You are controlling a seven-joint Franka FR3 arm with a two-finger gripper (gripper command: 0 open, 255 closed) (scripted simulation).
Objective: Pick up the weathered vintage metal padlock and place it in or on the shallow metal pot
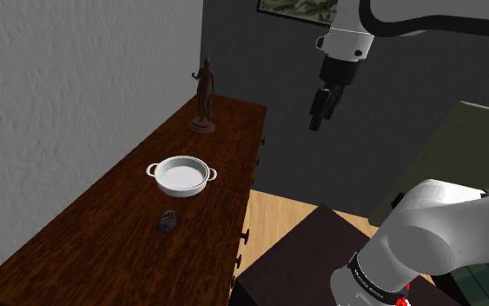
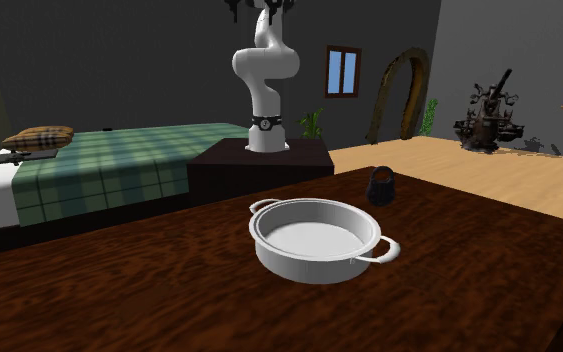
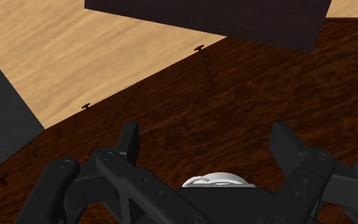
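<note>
From the shoulder view I see the gripper [image 1: 317, 122] hanging high in the air, off the edge of the dresser [image 1: 86, 235] and above the pale plank floor [image 1: 277, 213], well apart from everything on the top. The dresser's surface is dark, glossy wood with a swirling reddish grain. On it stands the pot [image 1: 181, 164], shallow and round, drawn plain white-grey with two small loop handles. The padlock [image 1: 166, 222] lies on the wood near the pot, on the side toward the camera, a small dark lump with a curved shackle. A slim brown figurine [image 1: 204, 91] on a round base stands at the far end. The white arm [image 1: 442, 239] rises from its dark box stand [image 1: 294, 261].

In the second exterior view the pot [image 2: 309, 262] is nearest me, with a smooth wall and a flat pale floor inside. The padlock [image 2: 380, 186] sits beyond it, upright, apart from the rim, blackish and dull. Behind, the arm [image 2: 264, 90] stands on its stand [image 2: 259, 165] beside a bed [image 2: 119, 165] with a green plaid cover.

In the wrist view the gripper [image 3: 207, 143] has its blocky black fingers [image 3: 130, 140] spread wide with nothing between them. The pot's [image 3: 215, 180] white rim peeks over the gripper's body. Small knobs [image 3: 199, 48] dot the dresser's front.
</note>
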